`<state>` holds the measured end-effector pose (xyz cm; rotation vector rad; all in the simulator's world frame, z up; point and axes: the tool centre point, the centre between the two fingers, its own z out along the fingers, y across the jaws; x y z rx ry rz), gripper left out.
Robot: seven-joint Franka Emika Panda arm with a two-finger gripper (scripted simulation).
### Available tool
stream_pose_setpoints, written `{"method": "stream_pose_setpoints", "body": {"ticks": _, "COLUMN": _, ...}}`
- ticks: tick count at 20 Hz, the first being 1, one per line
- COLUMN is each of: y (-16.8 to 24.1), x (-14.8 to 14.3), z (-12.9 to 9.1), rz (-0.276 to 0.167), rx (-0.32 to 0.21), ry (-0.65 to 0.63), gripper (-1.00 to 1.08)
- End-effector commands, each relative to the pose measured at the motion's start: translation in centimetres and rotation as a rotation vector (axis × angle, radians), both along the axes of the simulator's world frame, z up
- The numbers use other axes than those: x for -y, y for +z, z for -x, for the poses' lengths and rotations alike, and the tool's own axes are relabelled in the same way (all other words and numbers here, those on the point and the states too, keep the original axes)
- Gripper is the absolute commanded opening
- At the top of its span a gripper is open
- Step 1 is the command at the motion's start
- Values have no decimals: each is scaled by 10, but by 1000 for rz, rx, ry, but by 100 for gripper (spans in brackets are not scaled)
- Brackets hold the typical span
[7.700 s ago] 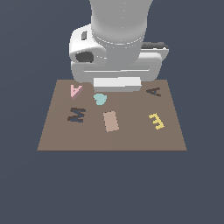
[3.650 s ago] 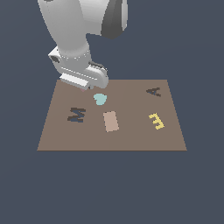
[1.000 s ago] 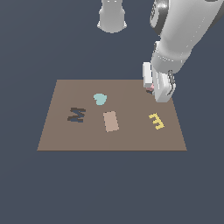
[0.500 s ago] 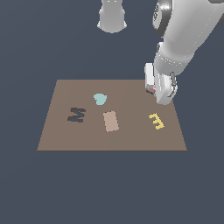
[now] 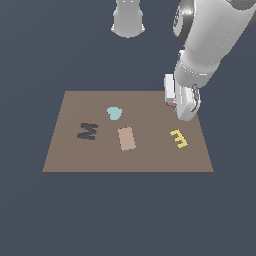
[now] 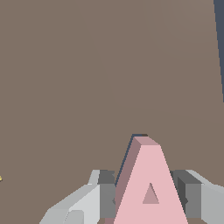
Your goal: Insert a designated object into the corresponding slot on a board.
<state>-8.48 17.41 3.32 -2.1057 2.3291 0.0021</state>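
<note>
The brown board (image 5: 100,155) lies flat in the exterior view. My gripper (image 5: 176,106) hangs over the board's far corner at the exterior view's right, low over the surface. It is shut on the pink letter-A piece (image 6: 148,183), which fills the space between the two fingers (image 6: 105,192) in the wrist view. Only a pink sliver of the piece (image 5: 171,103) shows in the exterior view. A thin dark edge of the A-shaped slot (image 6: 136,136) peeks out just beyond the piece's tip; the rest of the slot is hidden under the piece and the gripper.
On the board are a dark M-shaped recess (image 5: 87,131), a teal heart (image 5: 114,113), a pink-brown rectangle (image 5: 127,138) and a yellow E piece (image 5: 179,138). The board's edge (image 6: 218,48) runs close to the gripper. A grey robot base (image 5: 128,17) stands behind the board.
The gripper took the pink A from the board's far corner at the exterior view's left and carried it over the A slot at the right. In the last second it has sunk slightly.
</note>
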Motion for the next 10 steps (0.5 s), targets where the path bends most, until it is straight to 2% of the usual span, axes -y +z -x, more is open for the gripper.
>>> {"method": "stream_pose_setpoints", "body": {"ticks": 1, "y": -3, "x": 0, "z": 0, "rz": -1, "rx": 0, "ry": 0, "gripper": -100}}
{"method": "stream_pose_setpoints", "body": {"ticks": 2, "y": -3, "x": 0, "z": 0, "rz": -1, "rx": 0, "ry": 0, "gripper": 100}}
{"method": "stream_pose_setpoints", "body": {"ticks": 10, "y": -3, "x": 0, "z": 0, "rz": -1, "rx": 0, "ry": 0, "gripper": 100}}
